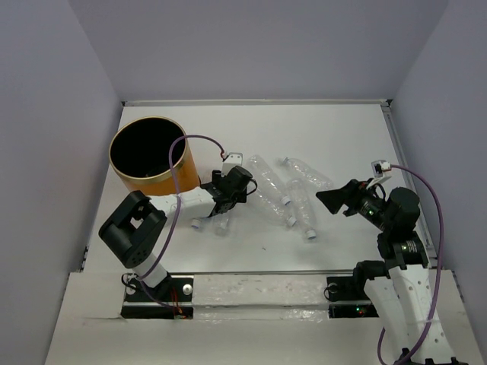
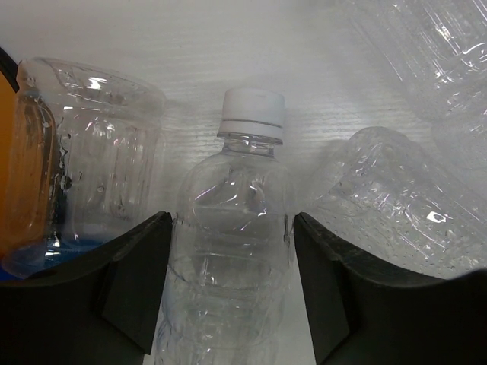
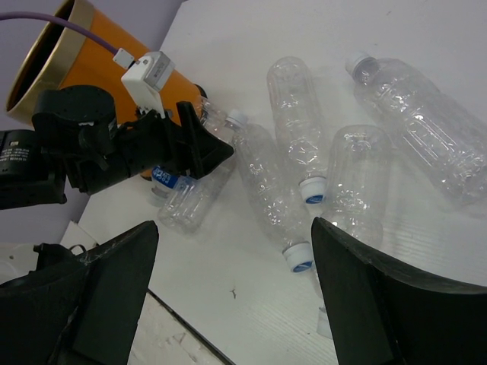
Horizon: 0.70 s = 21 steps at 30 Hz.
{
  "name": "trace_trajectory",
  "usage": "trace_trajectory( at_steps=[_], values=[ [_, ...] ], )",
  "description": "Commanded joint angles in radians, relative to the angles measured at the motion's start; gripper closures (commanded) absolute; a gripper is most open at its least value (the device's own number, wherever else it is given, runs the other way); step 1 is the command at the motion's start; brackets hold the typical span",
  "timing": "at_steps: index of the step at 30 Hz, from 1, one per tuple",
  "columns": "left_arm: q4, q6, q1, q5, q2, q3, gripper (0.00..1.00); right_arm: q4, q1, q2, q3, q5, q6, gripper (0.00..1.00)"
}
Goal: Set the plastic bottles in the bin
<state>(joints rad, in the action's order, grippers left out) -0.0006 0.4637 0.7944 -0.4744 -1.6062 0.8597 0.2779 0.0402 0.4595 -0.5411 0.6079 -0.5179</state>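
The bin stands at the far left of the table, upright, its black mouth open to the ceiling; just right of it and nearer the arms' bases lies the blue-label bottle, on its side and close against the orange wall; next comes the left gripper, low over the table, with one clear bottle between its fingers; both pads sit against that bottle's ribbed flanks, so I judge it a grip, though how firm it is does not show; the bottle's long axis runs straight out from the wrist, white cap at the far end, body passing back between the jaws, so the hold is across the width and not along the length; the relation that matters for the coming move is that the bin lies to the left of this hand and a little farther from the bases, near, with a wall taller than any lying bottle, so the load probably has to go up before it goes across; to the right, the loose bottles lie on their sides in a slanting cluster mid-table; farthest right, the right gripper hovers with jaws wide apart and nothing in them, pointing at that cluster, well apart from the bin, so the left arm is plainly the nearer one.
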Motion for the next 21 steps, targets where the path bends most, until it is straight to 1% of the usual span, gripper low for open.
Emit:
trace_trajectory(
  at_steps=[1, 4, 9, 12, 13, 14, 15, 17, 18, 21],
  values=[
    [-0.041, 0.018, -0.001, 0.014, -0.024, -0.031, 0.25, -0.046, -0.005, -0.018, -0.008, 0.023, -0.013, 0.13],
    [-0.029, 0.020, -0.003, 0.008, -0.024, -0.045, 0.25, -0.042, -0.005, -0.021, -0.008, 0.026, -0.005, 0.13],
    [-0.027, 0.009, -0.003, -0.004, -0.026, -0.034, 0.34, -0.046, -0.005, -0.010, -0.010, 0.029, -0.004, 0.14],
    [-0.027, 0.003, -0.003, -0.004, -0.024, -0.027, 0.46, -0.051, -0.005, -0.015, -0.007, 0.026, -0.008, 0.13],
    [-0.027, 0.003, -0.003, -0.004, -0.024, -0.027, 0.46, -0.048, -0.005, -0.013, -0.010, 0.029, -0.007, 0.13],
    [-0.029, 0.003, -0.003, -0.001, -0.021, -0.028, 0.50, -0.046, -0.005, -0.016, -0.011, 0.029, -0.005, 0.13],
    [-0.032, 0.003, -0.003, -0.003, -0.014, -0.030, 0.61, -0.046, -0.005, -0.018, -0.010, 0.027, -0.007, 0.11],
    [-0.039, 0.006, -0.001, -0.006, 0.011, -0.034, 0.67, -0.048, -0.005, -0.018, -0.010, 0.027, -0.010, 0.11],
    [-0.058, 0.012, -0.001, 0.000, 0.026, -0.030, 0.73, -0.048, -0.005, -0.015, -0.014, 0.030, -0.008, 0.11],
    [-0.099, 0.016, -0.001, -0.004, 0.101, -0.021, 0.73, -0.049, -0.005, -0.012, -0.019, 0.033, -0.013, 0.11]
  ],
)
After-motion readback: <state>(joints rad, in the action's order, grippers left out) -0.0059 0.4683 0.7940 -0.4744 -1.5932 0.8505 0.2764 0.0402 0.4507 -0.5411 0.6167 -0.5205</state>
